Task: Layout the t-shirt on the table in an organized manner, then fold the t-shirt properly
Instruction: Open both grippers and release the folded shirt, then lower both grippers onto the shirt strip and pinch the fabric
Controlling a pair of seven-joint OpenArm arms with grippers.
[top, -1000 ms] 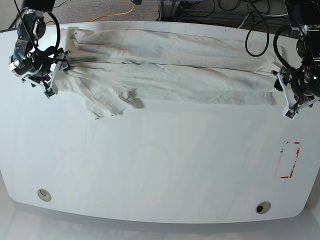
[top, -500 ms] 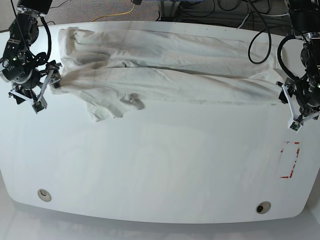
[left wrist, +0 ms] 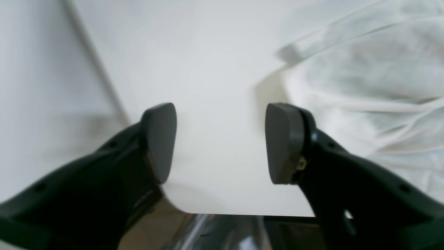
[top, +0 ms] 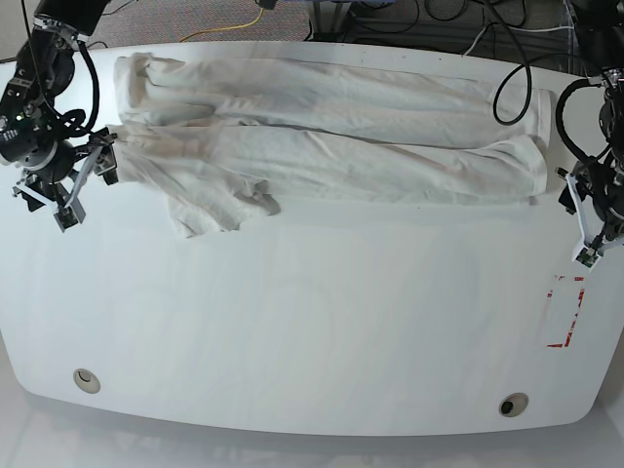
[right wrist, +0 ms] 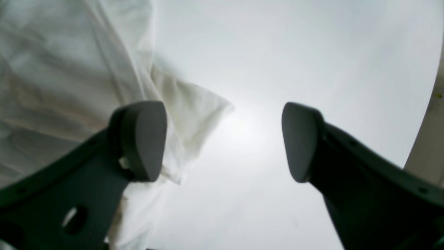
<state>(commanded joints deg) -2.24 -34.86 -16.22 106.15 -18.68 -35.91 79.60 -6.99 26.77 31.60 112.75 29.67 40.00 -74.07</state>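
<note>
While both arms' fingers (left wrist: 222, 144) (right wrist: 223, 142) stand wide and empty, the shirt (top: 331, 161) lies lengthwise between them at the table's (top: 322, 322) arm-side edge. Its loose flap, inward of the right fingers and nearer that arm, probably needs straightening next.

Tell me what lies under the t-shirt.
Under the t-shirt is the table, its white top showing all along the near edge of the cloth. The part of the tabletop that the cloth covers is hidden, so anything flat beneath it cannot be seen.
</note>
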